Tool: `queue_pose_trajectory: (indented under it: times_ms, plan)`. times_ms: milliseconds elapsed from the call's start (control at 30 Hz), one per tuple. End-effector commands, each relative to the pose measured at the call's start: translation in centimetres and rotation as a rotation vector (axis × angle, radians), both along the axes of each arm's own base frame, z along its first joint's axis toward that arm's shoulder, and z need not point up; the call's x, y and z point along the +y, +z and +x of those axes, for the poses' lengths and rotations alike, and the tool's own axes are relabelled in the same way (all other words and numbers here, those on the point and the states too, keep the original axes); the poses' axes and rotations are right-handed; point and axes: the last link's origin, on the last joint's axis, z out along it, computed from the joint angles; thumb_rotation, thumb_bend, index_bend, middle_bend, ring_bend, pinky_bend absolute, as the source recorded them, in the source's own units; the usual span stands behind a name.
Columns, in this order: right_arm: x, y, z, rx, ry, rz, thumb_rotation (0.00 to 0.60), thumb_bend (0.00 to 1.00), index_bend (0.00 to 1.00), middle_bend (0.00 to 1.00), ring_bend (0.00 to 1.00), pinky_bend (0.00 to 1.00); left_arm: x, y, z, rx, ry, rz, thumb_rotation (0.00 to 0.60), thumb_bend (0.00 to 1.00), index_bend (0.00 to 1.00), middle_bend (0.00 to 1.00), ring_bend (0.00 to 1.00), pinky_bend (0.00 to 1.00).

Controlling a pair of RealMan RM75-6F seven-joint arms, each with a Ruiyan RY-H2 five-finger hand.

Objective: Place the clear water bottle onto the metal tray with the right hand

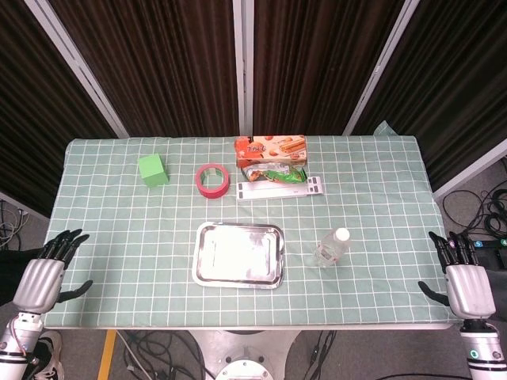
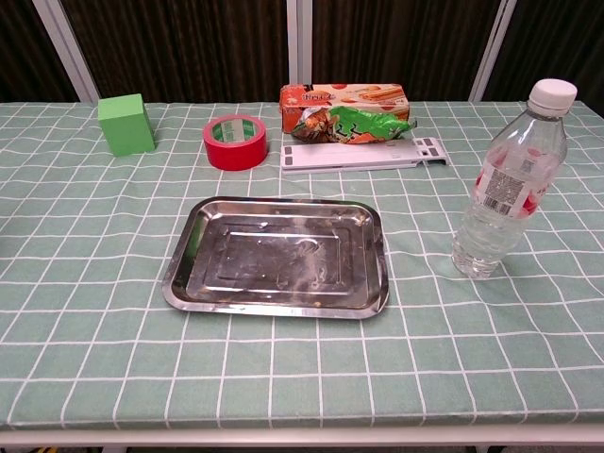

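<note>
Plainly, little writing can be read: the clear water bottle [image 2: 508, 182] wears a pale label with red marks, its print too small to make out, and the orange biscuit box [image 2: 343, 97] carries red lettering that is likewise illegible. A green snack packet [image 2: 354, 124] lies against the front of that box, and a white slotted strip [image 2: 363, 155] lies just before the packet. Left of them sit a red tape roll [image 2: 235, 142] and, further left, a green block [image 2: 125, 124].

The counter [image 1: 119, 261] is covered with a pale green cloth marked by a white grid. Dark pleated curtains with grey metal posts stand behind it, and cables lie on the floor at the right and beneath the front edge.

The bottle stands upright with its white cap on, to the right of the metal tray [image 2: 276, 256] and apart from it. The tray sits flat near the middle of the counter with nothing on it.

The left hand [image 1: 43, 277] hovers at the counter's left front corner, fingers [image 1: 65, 241] spread apart and holding nothing. The right hand [image 1: 465, 285] hangs off the right front corner, well apart from the bottle, its fingers [image 1: 453, 247] also spread and empty.
</note>
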Motion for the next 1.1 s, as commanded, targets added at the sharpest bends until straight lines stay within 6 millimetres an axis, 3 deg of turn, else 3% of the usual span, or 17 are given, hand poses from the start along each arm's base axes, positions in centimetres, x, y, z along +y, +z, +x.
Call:
queue_pose_trajectory:
  times_ms: [33, 300, 467, 567, 700, 767, 1100]
  plan:
    - [0.0, 0.0, -0.1, 0.003, -0.003, 0.005, 0.6, 0.08, 0.07, 0.16, 0.0, 0.0, 0.1, -0.1, 0.1, -0.003, -0.002, 0.001, 0.6, 0.21, 0.18, 0.19, 0.1, 0.18]
    - [-0.3, 0.2, 0.2, -0.029, 0.007, -0.005, 0.6, 0.08, 0.07, 0.16, 0.0, 0.0, 0.3, 0.0, 0.5, 0.0, -0.021, 0.005, 0.6, 0.21, 0.18, 0.19, 0.1, 0.18]
    - [-0.6, -0.3, 0.5, -0.199, -0.015, 0.011, 0.6, 0.04, 0.08, 0.17, 0.0, 0.0, 0.6, 0.3, 0.5, -0.003, -0.018, 0.007, 0.6, 0.21, 0.18, 0.19, 0.1, 0.18]
    - [-0.7, -0.9, 0.7, -0.399, -0.029, 0.028, 0.6, 0.0, 0.08, 0.18, 0.01, 0.02, 0.5, 0.2, 0.4, -0.006, -0.012, 0.003, 0.6, 0.21, 0.18, 0.19, 0.1, 0.18]
    - [-1.3, -2.1, 1.5, -0.958, -0.043, 0.111, 0.6, 0.0, 0.07, 0.17, 0.01, 0.03, 0.7, -0.2, 0.2, -0.009, -0.006, -0.003, 0.6, 0.21, 0.18, 0.19, 0.1, 0.18]
    - [-1.7, -2.4, 1.3, -1.109, -0.063, 0.145, 0.6, 0.0, 0.04, 0.16, 0.01, 0.03, 0.8, -0.3, 0.1, -0.008, -0.009, -0.005, 0.6, 0.21, 0.18, 0.19, 0.1, 0.18]
    - [-4.5, -6.9, 0.1, -1.091, -0.059, 0.244, 0.6, 0.0, 0.0, 0.12, 0.0, 0.02, 1.1, -0.1, 0.4, -0.03, -0.035, 0.029, 0.6, 0.21, 0.18, 0.19, 0.1, 0.18]
